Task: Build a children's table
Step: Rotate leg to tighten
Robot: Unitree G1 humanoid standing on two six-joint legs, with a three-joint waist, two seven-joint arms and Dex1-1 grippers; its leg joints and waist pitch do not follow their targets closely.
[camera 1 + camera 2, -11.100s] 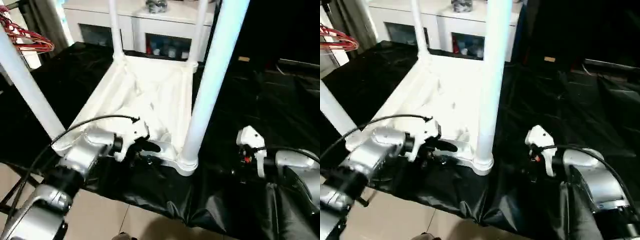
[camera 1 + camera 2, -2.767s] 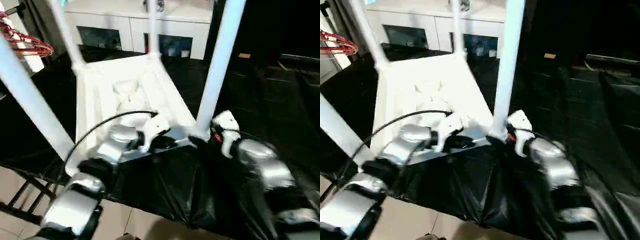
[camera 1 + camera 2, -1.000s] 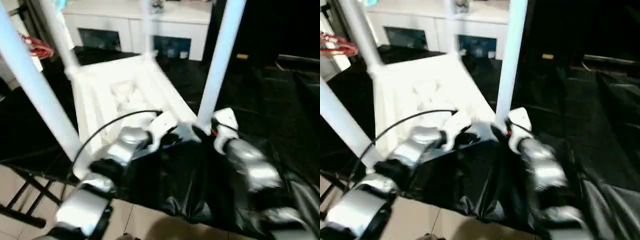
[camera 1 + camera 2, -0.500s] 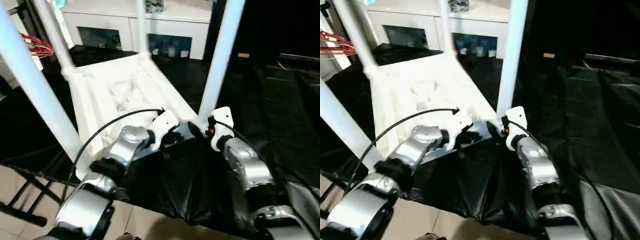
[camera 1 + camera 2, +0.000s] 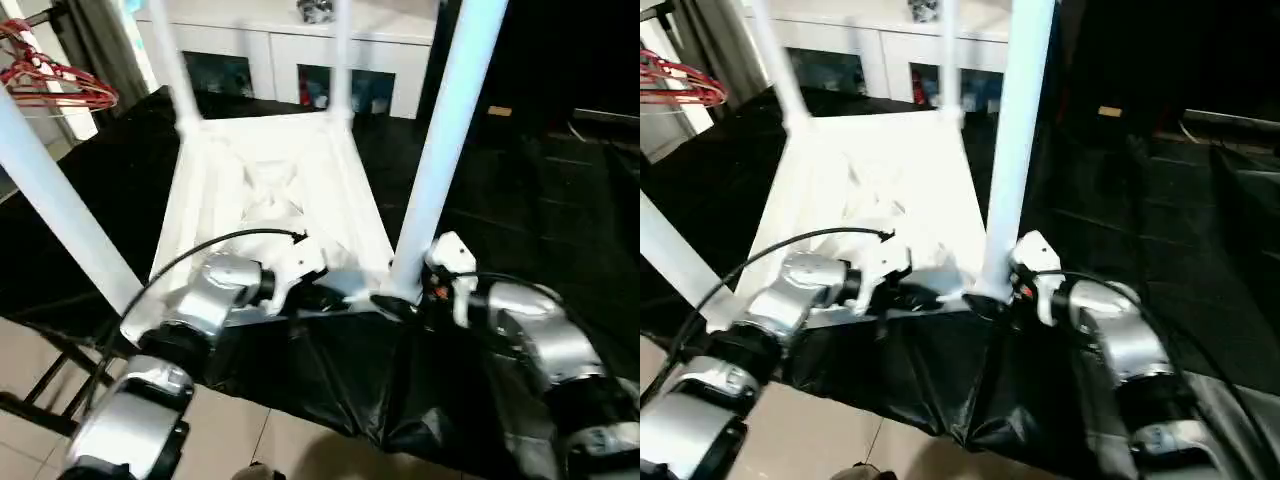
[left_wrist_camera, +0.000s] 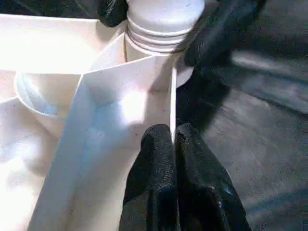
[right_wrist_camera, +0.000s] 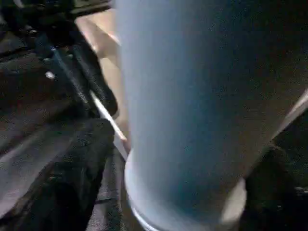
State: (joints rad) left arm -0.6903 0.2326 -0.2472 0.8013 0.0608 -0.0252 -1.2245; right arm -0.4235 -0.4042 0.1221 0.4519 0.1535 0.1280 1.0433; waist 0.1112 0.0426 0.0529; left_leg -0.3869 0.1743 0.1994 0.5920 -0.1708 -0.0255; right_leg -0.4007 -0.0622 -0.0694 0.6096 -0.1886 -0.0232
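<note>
The children's table lies upside down on black cloth, its ribbed white tabletop (image 5: 270, 190) facing up with white tube legs standing from the corners. My left gripper (image 5: 335, 295) is at the near edge, shut on the thin rim wall (image 6: 144, 96) just beside the near right corner socket. My right gripper (image 5: 395, 303) stands open around the base of the near right leg (image 5: 440, 150), a black finger (image 7: 72, 168) on either side of the tube (image 7: 192, 96). The near left leg (image 5: 60, 210) rises at the picture's left.
Black cloth (image 5: 540, 180) covers the work surface and hangs over its front edge above a tiled floor (image 5: 270, 440). A white glass-door cabinet (image 5: 400, 60) stands behind. Red hangers (image 5: 55, 80) hang at the far left.
The tabletop has turned, its far end swinging to the right, so it now lies squarer to me. My left gripper has stayed at the near right corner; my right gripper has come in from the open cloth to the leg there.
</note>
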